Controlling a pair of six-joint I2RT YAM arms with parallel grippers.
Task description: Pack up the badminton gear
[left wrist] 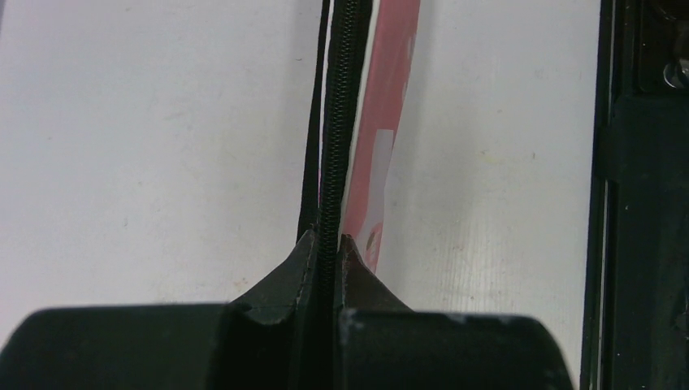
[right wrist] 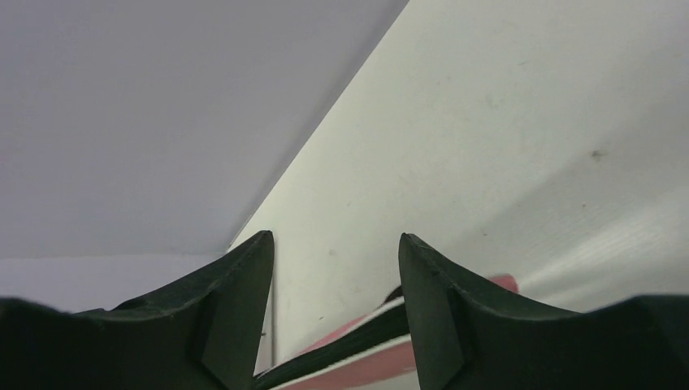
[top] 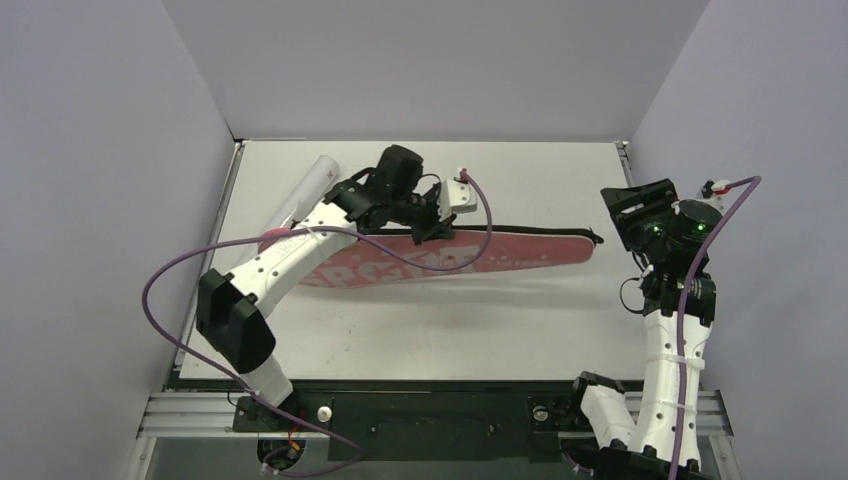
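Observation:
The pink "SPORT" cover point(top: 480, 252) hangs from my left gripper above the middle of the table, narrow end to the right. My left gripper point(top: 432, 228) is over its far edge and shut on the black zipper edge point(left wrist: 335, 162); pink fabric point(left wrist: 388, 106) runs away just right of the jaws, and a thin black strap point(left wrist: 311, 162) runs along the left. A long white tube point(top: 308, 190) lies at the back left, partly under my left arm. My right gripper point(top: 622, 215) hovers just past the cover's narrow end, open and holding nothing; the cover's tip point(right wrist: 357, 357) shows low between its fingers point(right wrist: 244, 284).
The white table point(top: 420, 330) is boxed in by grey walls on the left, back and right point(right wrist: 162, 122). A black frame rail point(left wrist: 638, 203) runs along the near edge. Purple cables point(top: 165, 275) loop off both arms.

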